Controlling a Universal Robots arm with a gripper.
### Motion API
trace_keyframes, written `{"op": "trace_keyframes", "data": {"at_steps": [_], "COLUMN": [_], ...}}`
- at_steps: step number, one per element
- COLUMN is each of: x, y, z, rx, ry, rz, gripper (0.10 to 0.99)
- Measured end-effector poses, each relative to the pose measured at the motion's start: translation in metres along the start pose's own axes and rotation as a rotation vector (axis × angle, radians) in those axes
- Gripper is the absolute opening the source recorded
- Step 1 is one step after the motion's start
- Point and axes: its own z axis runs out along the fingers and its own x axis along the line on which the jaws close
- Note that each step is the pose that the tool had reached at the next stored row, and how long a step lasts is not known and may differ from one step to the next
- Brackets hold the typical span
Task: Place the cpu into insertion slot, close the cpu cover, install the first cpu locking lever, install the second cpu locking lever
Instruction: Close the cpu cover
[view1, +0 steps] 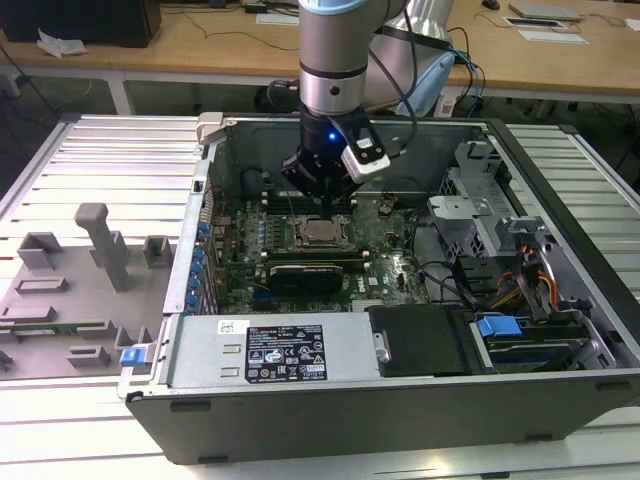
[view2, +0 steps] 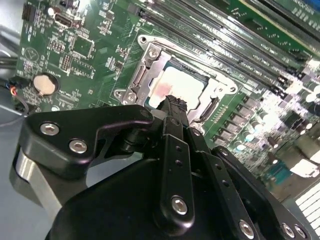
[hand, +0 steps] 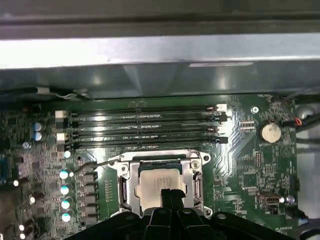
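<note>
One gripper (view1: 320, 188), seemingly vertical, over cpu (hand: 158, 180).

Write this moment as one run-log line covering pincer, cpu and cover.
pincer: shut, empty, over cpu | cpu: seated flat, top showing | cover: down around cpu

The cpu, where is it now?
In the exterior view the cpu lies in the insertion slot, beside the memory slots, near the tool.

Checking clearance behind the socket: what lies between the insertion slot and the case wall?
In the first wrist view, four long black memory slots run side by side between the insertion slot and the case wall.
</note>
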Motion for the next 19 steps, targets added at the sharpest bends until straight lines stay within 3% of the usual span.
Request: {"op": "trace_keyframes", "data": {"at_steps": [3,10,19], "x": [0.0005,0.0030,0.0023], "y": [-0.0018,-0.0062,-0.0062], "z": [0.0002,-0.0003,-0.0190], "rx": [-0.001,-0.001,0.000], "ry": [-0.0001,0.0000,-0.0030], "rz": [-0.028,-0.034,-0.034], "gripper": [0.106,0.106,0.106]}}
